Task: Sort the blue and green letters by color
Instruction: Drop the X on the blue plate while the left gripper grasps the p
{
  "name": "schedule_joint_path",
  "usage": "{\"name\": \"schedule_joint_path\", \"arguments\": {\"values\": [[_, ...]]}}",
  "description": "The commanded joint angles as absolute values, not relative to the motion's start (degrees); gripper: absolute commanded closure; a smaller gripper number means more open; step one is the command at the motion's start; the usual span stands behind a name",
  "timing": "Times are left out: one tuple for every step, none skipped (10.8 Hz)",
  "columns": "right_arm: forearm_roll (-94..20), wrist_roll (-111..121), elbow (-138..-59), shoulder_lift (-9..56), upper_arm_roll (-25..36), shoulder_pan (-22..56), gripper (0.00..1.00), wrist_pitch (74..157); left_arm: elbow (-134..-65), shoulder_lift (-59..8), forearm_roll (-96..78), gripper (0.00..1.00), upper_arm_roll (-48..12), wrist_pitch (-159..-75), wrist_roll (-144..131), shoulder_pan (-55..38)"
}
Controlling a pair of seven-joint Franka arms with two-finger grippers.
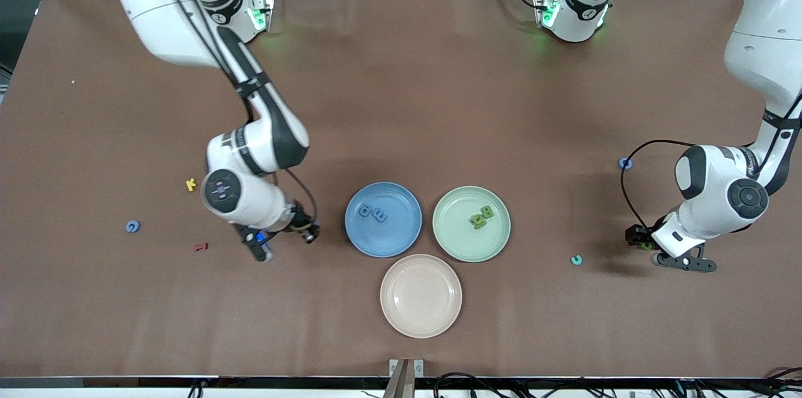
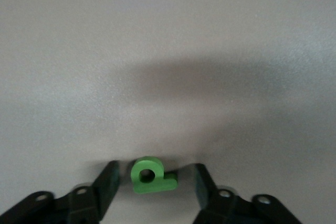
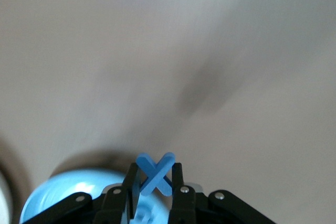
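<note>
over table: right pincer [image 3: 152,181] clamps blue x [image 3: 154,174] | left pincer [image 2: 152,182] parted round green letter [image 2: 150,176]

Right gripper [image 3: 152,182] clamped, raised off the table; left gripper [image 2: 152,182] down low, fingers [image 2: 107,182] parted.

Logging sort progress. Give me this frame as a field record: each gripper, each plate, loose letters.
left gripper: low at the left arm's end of the table, fingers either side of a green letter, not closed on it
right gripper: beside the blue plate, shut on a blue X
blue plate: two blue letters
green plate: green letters
pink plate: nothing on it
loose: blue letter, second blue letter, teal letter, yellow letter, red letter
</note>
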State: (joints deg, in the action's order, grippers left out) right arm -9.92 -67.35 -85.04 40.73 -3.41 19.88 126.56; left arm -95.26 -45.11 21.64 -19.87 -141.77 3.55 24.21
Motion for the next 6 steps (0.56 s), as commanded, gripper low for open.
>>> {"name": "schedule_joint_path", "arguments": {"values": [[-11.0, -82.7, -81.0, 41.5, -3.3, 26.3, 1.00, 126.6, -94.4, -46.1, 23.0, 0.88, -20.2, -142.2, 4.5, 24.5], [-11.0, -86.3, -79.7, 41.7, -3.3, 27.7, 1.00, 127.3, -94.5, -46.1, 23.1, 0.93, -20.2, -142.2, 4.1, 24.4], [-11.1, -89.9, -79.1, 41.9, -3.3, 28.6, 1.00, 129.7, -94.4, -46.0, 23.2, 0.96, -20.2, -142.2, 4.0, 24.3], [-11.2, -92.9, -79.1, 42.1, -3.3, 29.5, 0.81, 133.0, -94.4, -45.7, 23.1, 0.99, -20.2, -142.2, 3.7, 24.2], [-11.1, -93.4, -79.1, 42.6, -3.3, 29.8, 0.30, 134.1, -94.3, -44.7, 22.6, 0.99, -20.1, -142.1, 3.2, 23.6], [-11.0, -92.9, -79.2, 42.7, -3.3, 29.8, 0.00, 134.1, -94.2, -43.0, 22.2, 1.00, -20.0, -141.3, 1.4, 21.9]]}}
